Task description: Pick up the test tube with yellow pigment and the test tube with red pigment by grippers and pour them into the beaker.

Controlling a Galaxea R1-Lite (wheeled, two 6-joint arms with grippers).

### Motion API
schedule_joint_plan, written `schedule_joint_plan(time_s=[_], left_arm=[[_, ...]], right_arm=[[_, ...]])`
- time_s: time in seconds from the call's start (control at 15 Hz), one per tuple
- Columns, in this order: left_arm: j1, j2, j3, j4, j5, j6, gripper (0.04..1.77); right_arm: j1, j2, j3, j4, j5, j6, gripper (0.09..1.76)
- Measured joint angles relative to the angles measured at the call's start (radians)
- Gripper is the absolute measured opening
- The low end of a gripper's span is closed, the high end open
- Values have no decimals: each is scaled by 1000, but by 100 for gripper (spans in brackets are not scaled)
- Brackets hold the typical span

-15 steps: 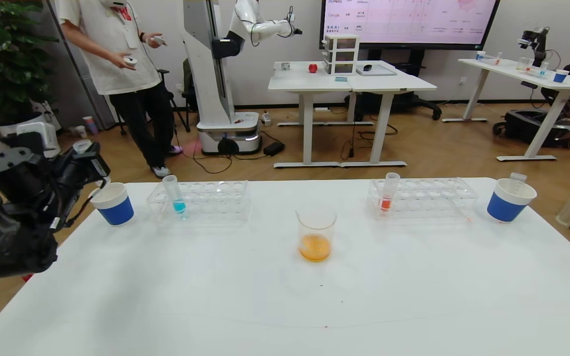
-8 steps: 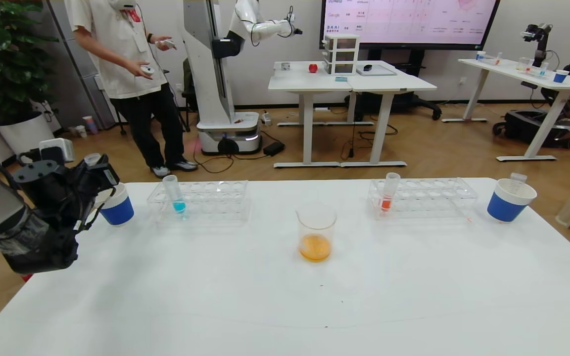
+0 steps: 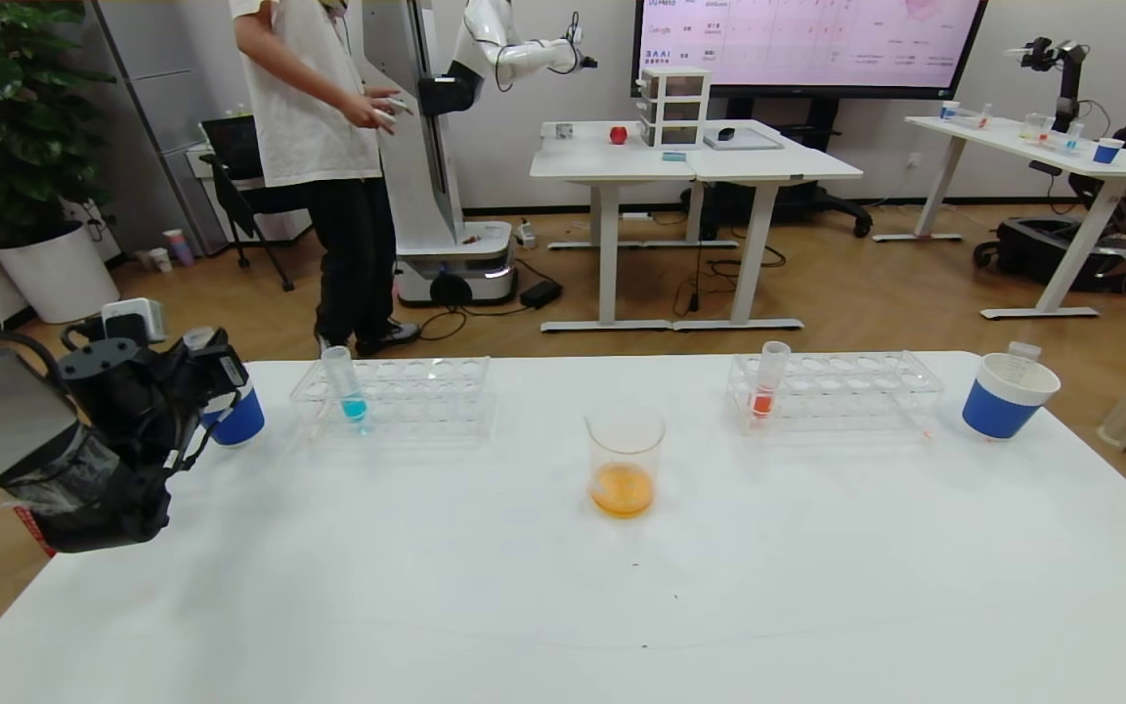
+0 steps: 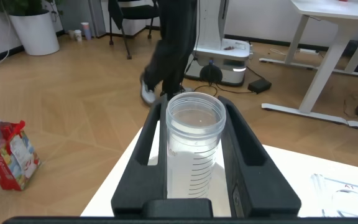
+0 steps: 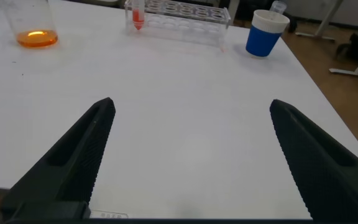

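Left gripper [image 4: 194,134] clamps an empty tube [image 4: 193,146] — beside the left cup [image 3: 236,418]; right gripper [image 5: 191,146] spread wide over the table [image 5: 185,99].

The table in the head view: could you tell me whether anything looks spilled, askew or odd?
No spill shows; the beaker holds its orange liquid. The cyan tube and the red-pigment test tube lean rather than stand upright. Oddest: the left gripper grips an empty clear tube beside the blue cup. The right gripper hovers open, idle.
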Motion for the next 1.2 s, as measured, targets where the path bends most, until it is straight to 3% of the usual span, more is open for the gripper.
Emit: schedule_joint_plan(time_s=[0.13, 0.2, 0.33, 0.4, 0.47, 0.87, 1.2], left_arm=[[0, 3, 0, 0, 0, 0, 55], [0, 5, 0, 0, 1, 0, 69], [2, 6, 1, -2, 1, 0, 138], [3, 7, 1, -10, 1, 0, 163], [3, 7, 2, -26, 0, 0, 175], [-20, -40, -17, -30, 0, 2, 175], [-171, -151, -27, 48, 11, 8, 175]], right_arm=[[0, 0, 0, 0, 0, 0, 174], [0, 0, 0, 0, 0, 0, 174], [0, 0, 0, 0, 0, 0, 174], [0, 0, 0, 0, 0, 0, 174], [0, 0, 0, 0, 0, 0, 174], [0, 0, 0, 0, 0, -1, 174], [0, 0, 0, 0, 0, 0, 174]])
